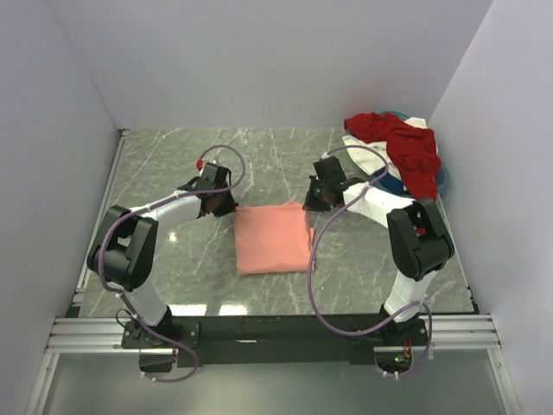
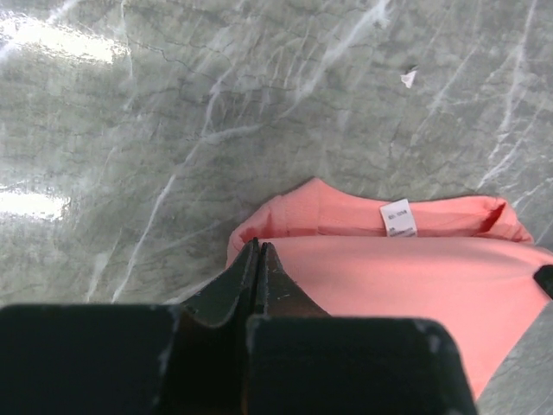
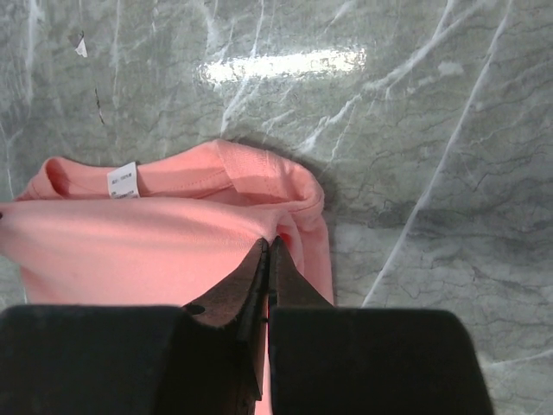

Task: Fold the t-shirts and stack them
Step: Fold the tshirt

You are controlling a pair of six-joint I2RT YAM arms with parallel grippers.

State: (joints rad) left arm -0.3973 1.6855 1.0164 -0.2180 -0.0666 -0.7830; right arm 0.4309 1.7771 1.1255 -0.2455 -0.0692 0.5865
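The salmon-pink t-shirt lies folded in a rough square at the table's middle. My left gripper is at its far left corner and my right gripper at its far right corner. In the left wrist view the gripper is shut with its tips on the corner of the shirt's top layer. In the right wrist view the gripper is shut with the pink fabric pinched between its tips. The dark red shirt, white shirt and teal-blue shirt lie heaped at the back right.
The grey marble table is walled by white panels on the left, back and right. The heap of shirts fills the back right corner. A white neck label shows on the pink shirt's far edge.
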